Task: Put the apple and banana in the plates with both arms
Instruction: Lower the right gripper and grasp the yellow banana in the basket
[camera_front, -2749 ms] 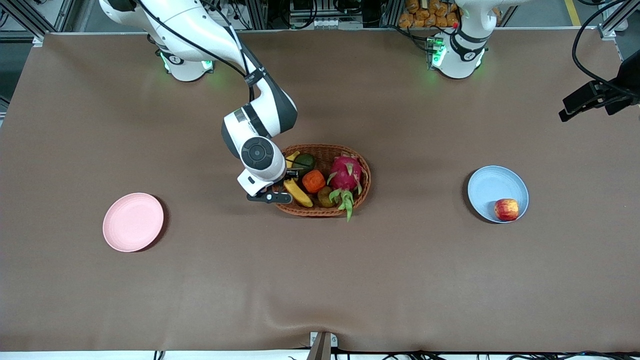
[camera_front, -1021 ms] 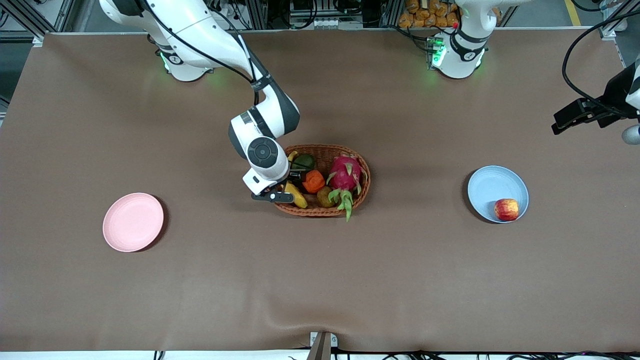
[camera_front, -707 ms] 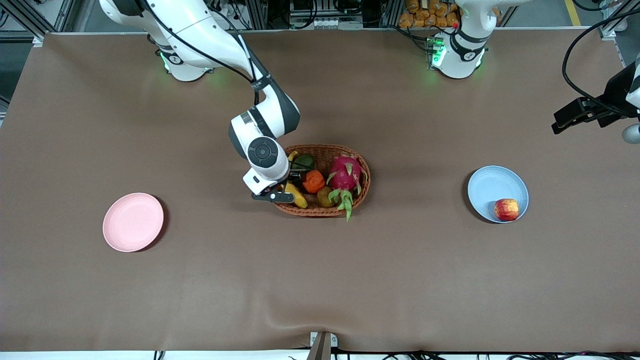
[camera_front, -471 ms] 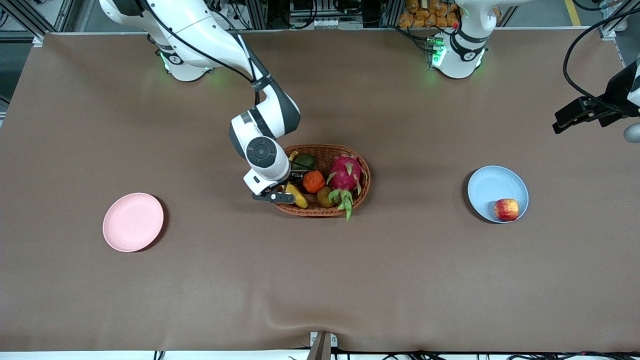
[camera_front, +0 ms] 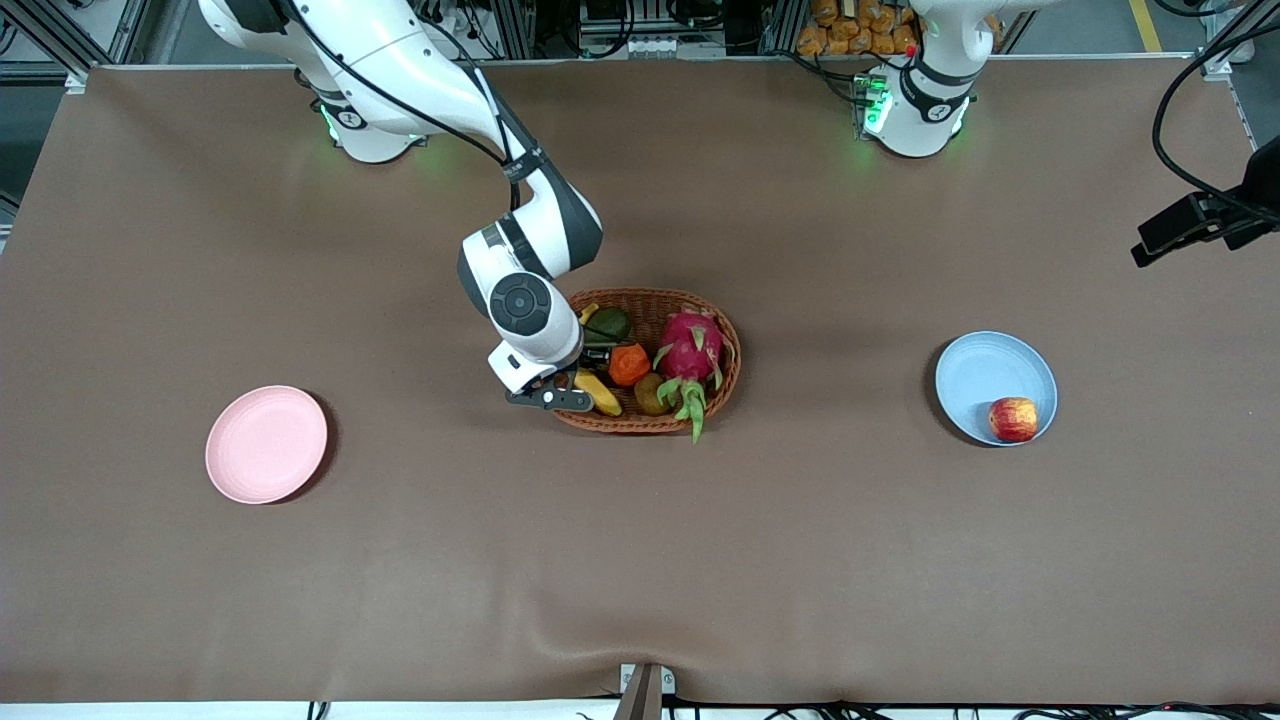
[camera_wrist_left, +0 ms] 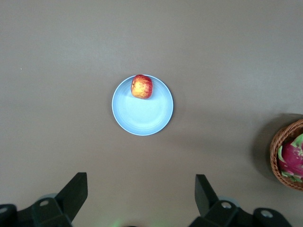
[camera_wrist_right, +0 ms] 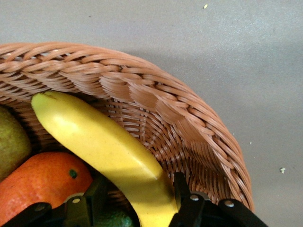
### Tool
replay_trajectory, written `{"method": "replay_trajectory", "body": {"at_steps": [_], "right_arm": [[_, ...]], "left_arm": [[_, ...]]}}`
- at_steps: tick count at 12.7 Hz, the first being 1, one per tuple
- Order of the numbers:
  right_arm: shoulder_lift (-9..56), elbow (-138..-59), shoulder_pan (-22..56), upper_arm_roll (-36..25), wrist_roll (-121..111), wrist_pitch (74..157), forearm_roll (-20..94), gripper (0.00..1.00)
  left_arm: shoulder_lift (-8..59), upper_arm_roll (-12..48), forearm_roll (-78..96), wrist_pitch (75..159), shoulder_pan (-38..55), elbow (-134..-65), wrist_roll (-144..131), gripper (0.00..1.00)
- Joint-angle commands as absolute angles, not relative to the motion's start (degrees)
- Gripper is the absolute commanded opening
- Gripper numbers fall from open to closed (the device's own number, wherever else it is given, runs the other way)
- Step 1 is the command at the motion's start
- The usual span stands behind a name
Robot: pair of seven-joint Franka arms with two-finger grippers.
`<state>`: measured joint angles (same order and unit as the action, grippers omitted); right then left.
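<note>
The banana lies in the wicker basket at its edge toward the right arm's end. My right gripper is down in the basket, open, with its fingers on either side of the banana. One finger touches it; the other stands a little apart. The apple sits on the pale blue plate, and both show in the left wrist view: the apple and the plate. The pale pink plate holds nothing. My left gripper is open and empty, high over the table's left-arm end.
The basket also holds a pink dragon fruit, an orange fruit, a dark green fruit and a small brown fruit. The orange fruit lies right beside the banana.
My right gripper has moved slightly deeper into the basket, around the banana, which has shifted a little. My left gripper has barely moved.
</note>
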<state>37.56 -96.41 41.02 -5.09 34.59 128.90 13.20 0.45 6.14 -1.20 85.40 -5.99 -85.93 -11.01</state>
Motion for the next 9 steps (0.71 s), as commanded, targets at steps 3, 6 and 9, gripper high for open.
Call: {"method": "replay_trajectory", "body": {"at_steps": [3, 6, 9], "right_arm": [[39.72, -96.5, 41.4, -5.36, 34.19, 130.43, 13.71, 0.65], [39.82, -96.42, 41.57, -5.36, 34.28, 131.13, 13.62, 0.19], [38.85, -96.07, 40.96, -5.62, 34.72, 130.79, 13.54, 0.0]], "left_arm": [[0.26, 6.33, -1.05, 86.48, -7.38, -86.57, -10.28, 1.0], [0.26, 6.33, -1.05, 86.48, -7.29, -86.92, -10.28, 1.0], [0.26, 6.33, -1.05, 86.48, -7.29, -87.19, -10.28, 1.0]]}}
